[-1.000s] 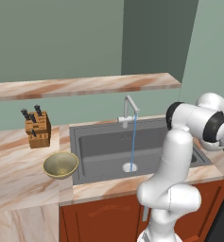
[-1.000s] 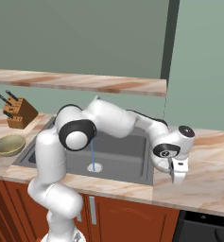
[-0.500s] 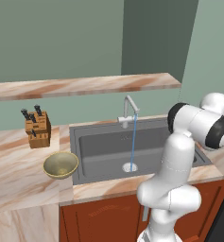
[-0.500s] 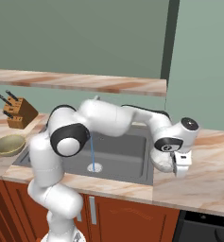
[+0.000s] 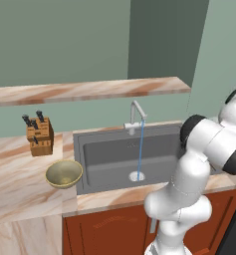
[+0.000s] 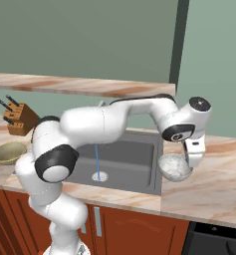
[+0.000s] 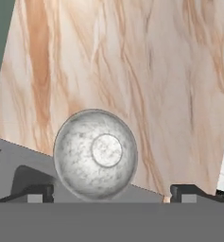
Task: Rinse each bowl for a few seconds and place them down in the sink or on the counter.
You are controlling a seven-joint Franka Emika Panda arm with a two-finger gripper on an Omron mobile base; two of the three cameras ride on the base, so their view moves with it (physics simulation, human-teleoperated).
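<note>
At the sink's right-hand rim, on the worktop (image 6: 219, 184), sits the grey bowl (image 6: 175, 167), upright, overhanging the basin edge a little as seen from the hand camera. Directly above it hangs the claw (image 6: 194, 158), spread wide with nothing between its tips (image 7: 38, 193); the bowl (image 7: 95, 153) lies free between and beyond them, at about 12 o'clock from the tips. Judged from this: first bowl set down and let go, placing step just finished.

Across the sink (image 5: 114, 154), at roughly 9 o'clock from the drain, rests the olive-gold bowl (image 5: 63, 174) on the left stretch of worktop (image 5: 20, 189), right beside the basin's left rim, with the knife block (image 5: 39, 136) behind it at 11 o'clock. Water runs in a thin stream from the faucet (image 5: 135, 115) down to the drain.

Next, by the look of things: lift clear of the grey bowl without nudging it off the rim, swing left over the basin, come down on the olive-gold bowl's rim, grip, carry it under the stream for a few seconds. Risk: a glancing touch on departure could tip the grey bowl into the basin.
</note>
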